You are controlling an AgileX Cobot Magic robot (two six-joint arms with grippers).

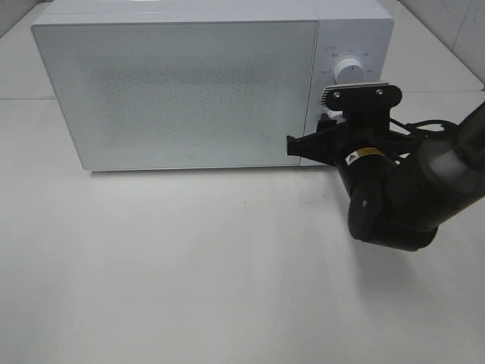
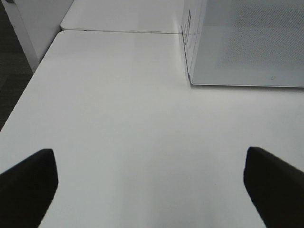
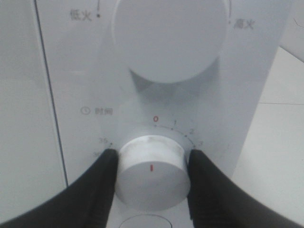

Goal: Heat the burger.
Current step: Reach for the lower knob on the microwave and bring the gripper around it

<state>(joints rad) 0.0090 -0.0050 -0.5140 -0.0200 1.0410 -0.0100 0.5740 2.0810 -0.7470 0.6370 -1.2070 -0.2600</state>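
A white table [image 1: 189, 265] carries a white microwave [image 1: 189, 83] with its frosted door [image 1: 182, 87] closed. The burger appears in no view; it is presumably behind that door, though this cannot be confirmed. The right gripper [image 3: 153, 159] is at the control panel, its two black fingers [image 3: 102, 185] set against opposite flanks of the timer knob [image 3: 151, 172], apparently gripping it. This knob lies below the larger power knob [image 3: 170, 38]. The timer knob's axis points straight out of the panel, in line with the gripper's approach, so the coming move is judged to be a wrist roll about that axis. The knob's red mark lines up with the 0 on the scale. The left gripper [image 2: 149, 161] hangs spread wide over bare table, well apart from the panel and holding nothing, so the right arm is the nearer.
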